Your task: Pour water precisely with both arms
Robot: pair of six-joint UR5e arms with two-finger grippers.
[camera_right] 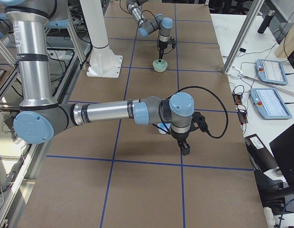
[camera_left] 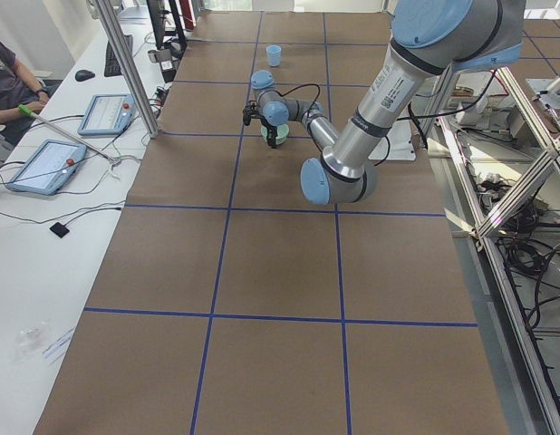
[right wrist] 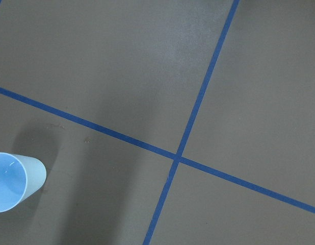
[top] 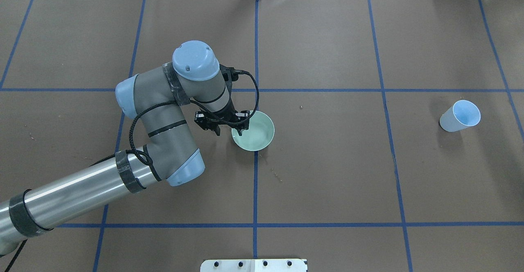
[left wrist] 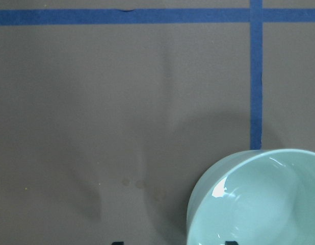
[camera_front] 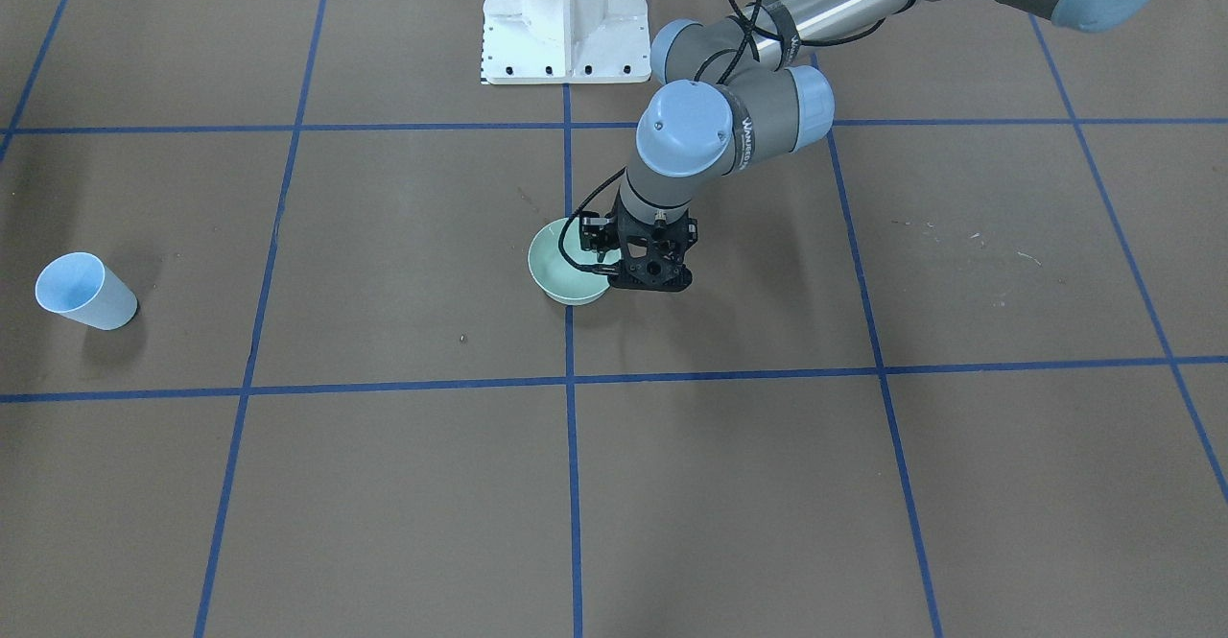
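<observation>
A pale green bowl (top: 256, 135) stands near the table's middle; it also shows in the front view (camera_front: 561, 278) and the left wrist view (left wrist: 259, 204). My left gripper (top: 228, 131) is open and low over the bowl's rim, one finger inside and one outside. A light-blue cup (top: 459, 116) stands upright far to the right, also in the front view (camera_front: 84, 291) and the right wrist view (right wrist: 15, 181). My right gripper (camera_right: 185, 148) shows only in the exterior right view, high above the cup; it is open. No water can be made out.
The white pedestal (camera_front: 564, 14) stands at the robot's side of the table. Blue tape lines (top: 256, 182) divide the brown table cover. Tablets and cables (camera_left: 44, 163) lie beyond the far edge, where an operator sits.
</observation>
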